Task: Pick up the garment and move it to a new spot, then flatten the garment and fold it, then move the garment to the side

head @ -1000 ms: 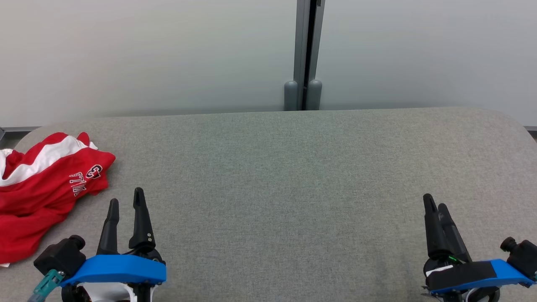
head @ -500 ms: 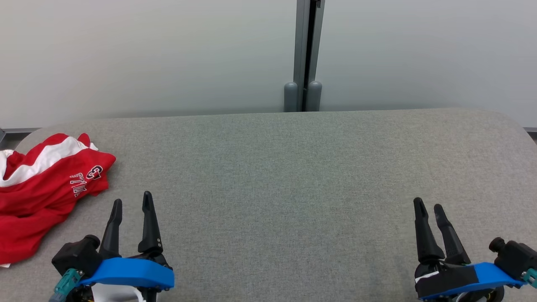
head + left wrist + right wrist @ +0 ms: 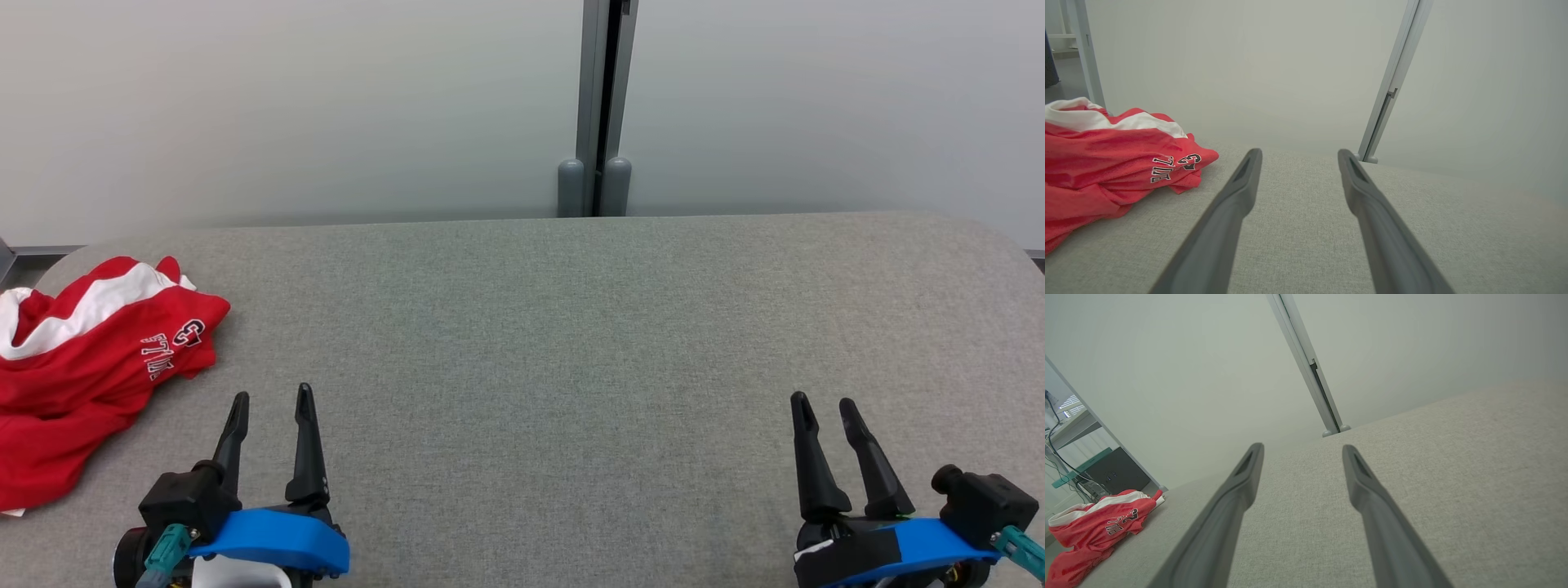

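Red garment point(image 3: 82, 376), perhaps a jersey, on table point(image 3: 571, 327).

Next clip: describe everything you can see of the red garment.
The garment is red with a white stripe and white and black lettering, in what looks like thin jersey fabric. It lies crumpled in a heap at the left end of the grey table, part of it running past the head view's left edge. Only the table is seen touching it.

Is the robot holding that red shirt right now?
No, the red jersey lies crumpled on the grey table, apart from the open left fingers and right fingers.
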Robot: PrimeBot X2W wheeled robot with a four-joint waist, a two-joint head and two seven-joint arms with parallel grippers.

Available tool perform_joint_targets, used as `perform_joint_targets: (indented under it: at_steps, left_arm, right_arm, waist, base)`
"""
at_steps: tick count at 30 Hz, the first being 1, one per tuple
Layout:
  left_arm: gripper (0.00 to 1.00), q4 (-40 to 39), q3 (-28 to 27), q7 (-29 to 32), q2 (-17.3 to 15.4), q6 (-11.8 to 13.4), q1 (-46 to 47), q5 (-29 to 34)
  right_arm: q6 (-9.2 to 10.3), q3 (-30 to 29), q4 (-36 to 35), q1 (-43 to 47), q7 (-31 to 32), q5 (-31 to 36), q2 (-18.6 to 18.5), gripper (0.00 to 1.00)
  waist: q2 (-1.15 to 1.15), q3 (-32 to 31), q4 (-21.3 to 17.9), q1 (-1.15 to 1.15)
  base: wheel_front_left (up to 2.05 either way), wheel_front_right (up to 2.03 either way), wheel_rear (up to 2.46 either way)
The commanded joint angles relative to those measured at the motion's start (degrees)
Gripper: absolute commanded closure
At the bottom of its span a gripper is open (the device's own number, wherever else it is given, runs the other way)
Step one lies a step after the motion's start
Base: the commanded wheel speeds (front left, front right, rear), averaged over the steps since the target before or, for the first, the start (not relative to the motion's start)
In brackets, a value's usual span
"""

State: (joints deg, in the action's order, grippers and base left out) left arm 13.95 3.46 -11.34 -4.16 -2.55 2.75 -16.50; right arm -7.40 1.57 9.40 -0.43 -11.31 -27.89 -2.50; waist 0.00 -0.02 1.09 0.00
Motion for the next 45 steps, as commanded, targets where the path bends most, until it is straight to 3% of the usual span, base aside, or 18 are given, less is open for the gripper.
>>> perform_joint_targets:
  at_steps: [1,32,45]
  left_arm:
    - [0.00,0.0,0.3,-0.7,-0.6,0.2,1.3,1.8]
    - [0.00,3.6,2.0,-4.0,-1.2,1.6,0.9,11.9]
    - [0.00,3.4,1.7,-2.6,-0.8,2.2,0.5,9.0]
  right_arm:
    - [-0.12,0.2,-0.2,0.2,-0.7,1.8,-0.5,0.00]
    - [-0.15,0.6,1.6,1.1,-4.0,14.5,-0.6,0.00]
    - [-0.10,-0.3,3.2,0.6,-4.0,13.9,-0.6,0.00]
  waist:
    - [0.00,0.0,0.0,0.00]
    - [0.00,-1.1,1.1,0.00]
    - [0.00,-1.2,0.9,0.00]
  base:
    - [0.00,0.00,0.00]
    - [0.00,0.00,0.00]
    - [0.00,0.00,0.00]
